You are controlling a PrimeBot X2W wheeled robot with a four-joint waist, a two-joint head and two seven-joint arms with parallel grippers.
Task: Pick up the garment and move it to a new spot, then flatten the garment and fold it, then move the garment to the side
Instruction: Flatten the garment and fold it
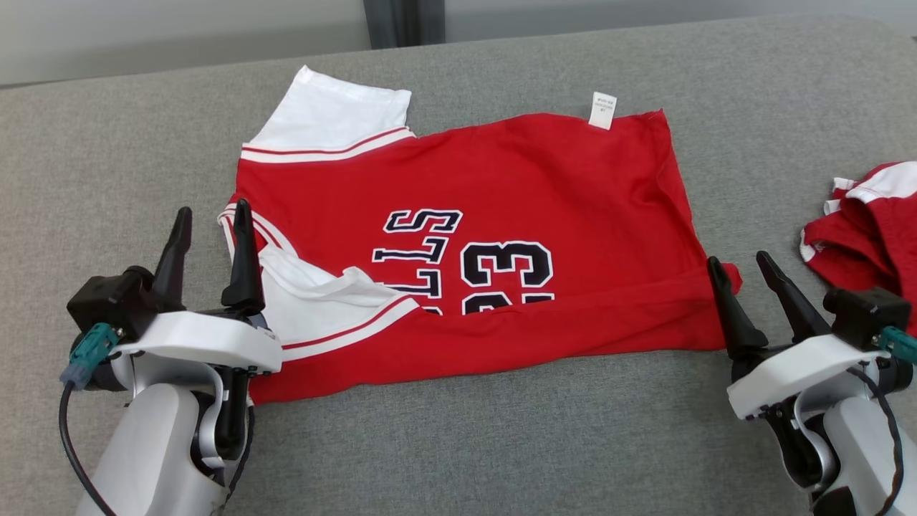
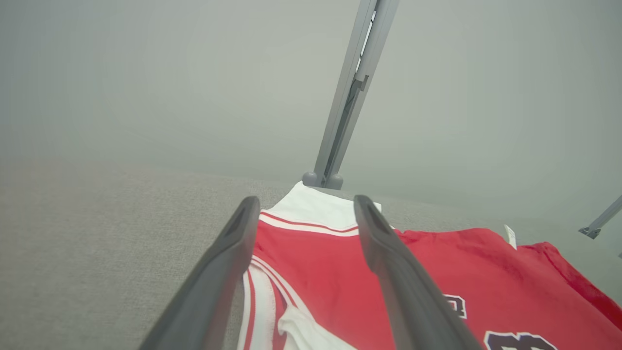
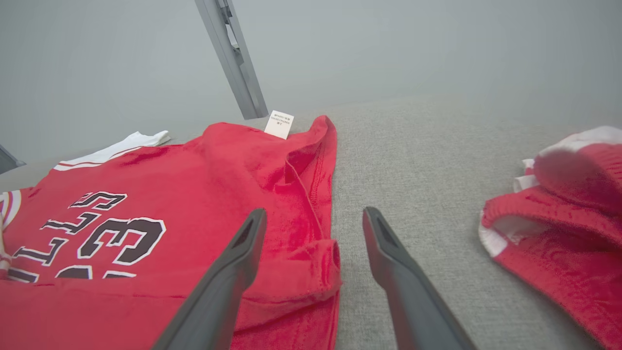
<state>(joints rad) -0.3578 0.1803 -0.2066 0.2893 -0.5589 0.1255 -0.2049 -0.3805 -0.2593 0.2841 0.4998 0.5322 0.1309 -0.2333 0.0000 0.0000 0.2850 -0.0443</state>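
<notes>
Garment (image 1: 501,179) flat across mid-frame on the grey surface (image 1: 458,444), red, near edge turned up over the lower half of the number. Looks like mid-fold, one long fold in. For a clean next fold: take the doubled near edge at both ends together, low and level, pinch both layers, carry straight up-frame toward the far hem with the white label (image 1: 604,110), keep the cloth taut between the arms. Tuck that loose white sleeve (image 1: 322,301) at lower left first, or risk a lump. Steer clear of the second red garment (image 1: 870,229) at the right edge.

Now the tools. Left gripper (image 1: 213,215), lower left: jaws wide apart, gripping nothing, astride the sleeve-side edge; touching cloth or not, hard to say. Right gripper (image 1: 738,261), lower right: wide apart too, empty, poised at the near right corner, inner finger above it.
</notes>
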